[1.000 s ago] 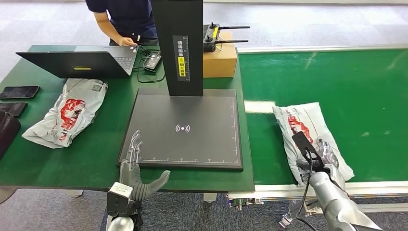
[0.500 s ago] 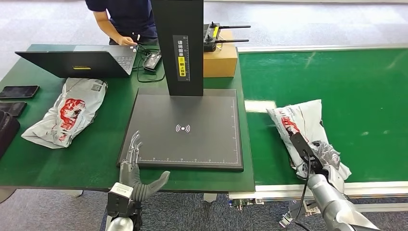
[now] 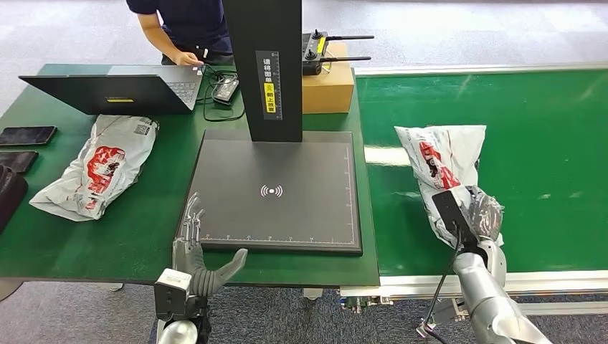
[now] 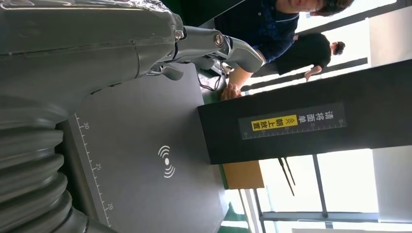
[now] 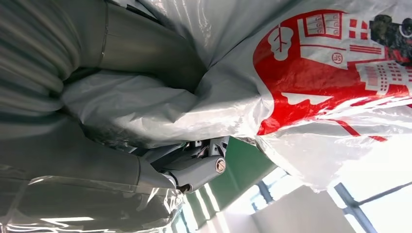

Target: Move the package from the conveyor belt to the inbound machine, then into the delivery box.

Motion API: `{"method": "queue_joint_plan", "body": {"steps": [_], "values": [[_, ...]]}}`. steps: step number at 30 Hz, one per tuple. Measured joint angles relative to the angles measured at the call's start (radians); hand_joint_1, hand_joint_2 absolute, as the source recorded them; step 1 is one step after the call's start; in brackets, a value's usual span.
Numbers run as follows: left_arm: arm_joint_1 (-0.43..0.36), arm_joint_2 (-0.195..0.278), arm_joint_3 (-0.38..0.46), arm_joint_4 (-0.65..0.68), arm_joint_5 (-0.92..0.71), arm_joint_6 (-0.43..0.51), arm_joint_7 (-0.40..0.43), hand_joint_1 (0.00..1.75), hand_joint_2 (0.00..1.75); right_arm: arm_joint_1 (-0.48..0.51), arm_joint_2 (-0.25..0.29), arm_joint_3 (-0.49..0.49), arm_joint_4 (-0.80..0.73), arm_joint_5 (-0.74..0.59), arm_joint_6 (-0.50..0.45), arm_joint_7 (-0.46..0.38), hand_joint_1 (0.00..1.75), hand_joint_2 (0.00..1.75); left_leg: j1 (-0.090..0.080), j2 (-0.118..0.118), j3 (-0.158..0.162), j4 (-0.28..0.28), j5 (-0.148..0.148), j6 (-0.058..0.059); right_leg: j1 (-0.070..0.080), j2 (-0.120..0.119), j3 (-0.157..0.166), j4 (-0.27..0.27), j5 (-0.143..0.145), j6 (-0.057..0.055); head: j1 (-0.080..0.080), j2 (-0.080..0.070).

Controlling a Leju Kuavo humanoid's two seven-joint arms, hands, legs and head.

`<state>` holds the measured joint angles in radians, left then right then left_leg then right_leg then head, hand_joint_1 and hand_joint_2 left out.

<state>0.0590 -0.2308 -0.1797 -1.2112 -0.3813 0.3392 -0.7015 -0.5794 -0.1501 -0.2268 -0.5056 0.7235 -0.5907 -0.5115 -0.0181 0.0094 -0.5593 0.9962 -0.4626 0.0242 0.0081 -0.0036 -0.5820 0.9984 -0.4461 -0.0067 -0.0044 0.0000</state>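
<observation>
A white plastic package with red print [image 3: 443, 163] hangs lifted above the green conveyor belt [image 3: 545, 143], gripped at its near end by my right hand [image 3: 479, 218]. In the right wrist view the package [image 5: 311, 87] bunches between the thumb and the fingers [image 5: 199, 167]. The inbound machine is a flat black scanning plate [image 3: 276, 190] with a tall black column [image 3: 269, 68], left of the belt. My left hand [image 3: 195, 247] hovers open at the plate's near left corner, fingers spread, holding nothing; the left wrist view has the plate [image 4: 145, 155] beyond its fingers [image 4: 214, 46].
A second white and red package [image 3: 97, 168] lies on the green table [image 3: 136, 236] left of the plate. A laptop [image 3: 115, 89], phones [image 3: 29, 136] and a cardboard box [image 3: 328, 86] stand behind. A person [image 3: 179, 29] stands at the table's far edge.
My right hand has raised the package off the belt; it lay flat one second ago and now hangs tilted up. The left hand has shifted slightly to the left.
</observation>
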Motion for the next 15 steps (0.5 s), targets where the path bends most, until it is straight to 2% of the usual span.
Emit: {"method": "queue_joint_plan", "body": {"steps": [6, 10, 15], "values": [[-0.002, 0.001, -0.011, 0.000, 0.016, 0.021, 0.000, 0.00, 1.75, 0.020, 0.043, 0.086, -0.137, -0.032, -0.016, -0.028, 1.57, 1.75, 0.000, 0.000, -0.001, 0.000, 0.000, 0.000, 0.000, 0.000, -0.001, 0.000, 0.000, 0.000, 0.000, 0.000], [-0.002, 0.002, -0.015, 0.000, 0.016, 0.024, 0.000, 0.00, 1.75, 0.047, 0.063, 0.212, -0.260, -0.013, -0.016, -0.014, 1.51, 1.75, 0.000, 0.000, -0.002, 0.000, 0.000, 0.000, 0.000, 0.000, -0.002, 0.000, 0.000, 0.000, 0.000, 0.000], [-0.002, 0.004, -0.016, 0.000, 0.018, 0.026, 0.000, 0.00, 1.75, 0.057, 0.081, 0.385, -0.366, 0.057, 0.017, -0.006, 1.54, 1.75, 0.000, 0.000, -0.002, 0.000, 0.000, -0.001, 0.000, 0.000, -0.002, 0.000, 0.000, 0.000, 0.000, 0.000]]}}
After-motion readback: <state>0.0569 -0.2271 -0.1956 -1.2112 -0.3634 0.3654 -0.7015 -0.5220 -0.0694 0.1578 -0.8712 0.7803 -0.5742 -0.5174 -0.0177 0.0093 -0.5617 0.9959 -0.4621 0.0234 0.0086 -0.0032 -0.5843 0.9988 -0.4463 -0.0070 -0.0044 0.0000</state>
